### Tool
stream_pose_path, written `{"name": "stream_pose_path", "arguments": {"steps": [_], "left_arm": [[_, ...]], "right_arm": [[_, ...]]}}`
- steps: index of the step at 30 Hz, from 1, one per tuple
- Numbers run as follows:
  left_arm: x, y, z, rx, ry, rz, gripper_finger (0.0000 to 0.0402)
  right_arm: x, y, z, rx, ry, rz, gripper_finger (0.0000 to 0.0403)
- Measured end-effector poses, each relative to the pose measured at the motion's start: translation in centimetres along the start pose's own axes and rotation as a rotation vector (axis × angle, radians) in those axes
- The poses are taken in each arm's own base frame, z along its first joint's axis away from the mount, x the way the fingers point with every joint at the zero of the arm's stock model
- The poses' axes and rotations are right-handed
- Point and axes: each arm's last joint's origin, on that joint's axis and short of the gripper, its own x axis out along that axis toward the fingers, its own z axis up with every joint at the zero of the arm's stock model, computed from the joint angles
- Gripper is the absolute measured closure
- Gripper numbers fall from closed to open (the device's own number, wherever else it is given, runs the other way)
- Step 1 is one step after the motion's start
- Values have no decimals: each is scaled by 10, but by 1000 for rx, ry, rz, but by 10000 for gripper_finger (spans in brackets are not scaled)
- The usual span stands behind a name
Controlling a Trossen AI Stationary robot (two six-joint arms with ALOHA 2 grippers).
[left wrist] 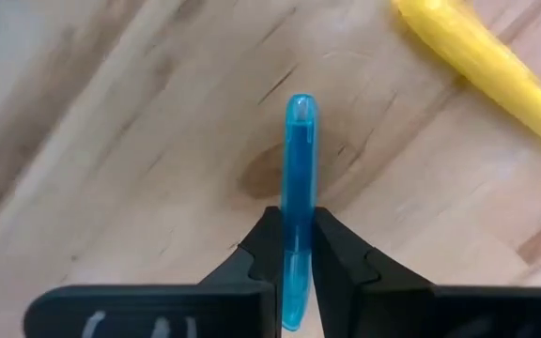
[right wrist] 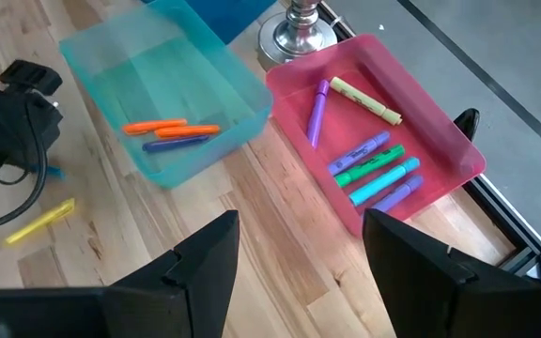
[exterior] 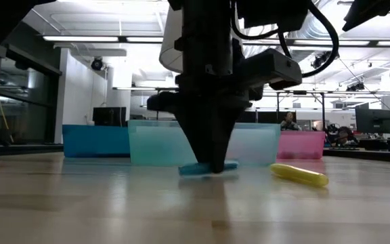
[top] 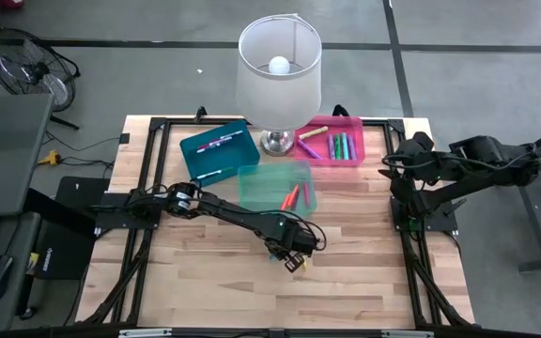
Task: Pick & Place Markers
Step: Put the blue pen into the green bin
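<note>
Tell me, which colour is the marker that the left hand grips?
Light blue marker, clamped in the left hand; clearest in the left wrist view.

No text, label, brand, number or sign can be read in any of the views. The markers in the dark blue bin (top: 218, 150) carry pale strips that may be labels, but they are too small to make out. The markers in the pink bin (right wrist: 451, 141) show no legible print on their barrels. Faint pale marks sit on the dark body behind the left tool (left wrist: 289, 253) in its wrist view, cut off and unreadable. The screens in the room behind the counter (exterior: 181, 203) are dark or too distant to read.
</note>
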Motion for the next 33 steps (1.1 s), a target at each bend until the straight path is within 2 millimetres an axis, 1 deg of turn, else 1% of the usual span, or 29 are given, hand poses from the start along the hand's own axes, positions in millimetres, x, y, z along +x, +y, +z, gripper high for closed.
{"name": "stream_pose_path", "arguments": {"steps": [5,9,15,16,22,33], "left_arm": [[-25,-8,6,49,-46,-30,375],[-45,-8,11,55,-98,-10,375],[-83,6,18,50,-156,125,375],[-86,9,20,48,-166,149,375],[-101,31,36,-7,-202,195,375],[-100,67,79,-134,-204,191,375]], "right_arm": [[0,0,0,-1,1,-3,187],[0,0,0,-3,4,-4,187],[0,0,0,-3,5,-1,187],[0,0,0,-3,5,-1,187],[0,0,-1,-4,7,-2,187],[0,-1,-1,-7,11,-7,187]]}}
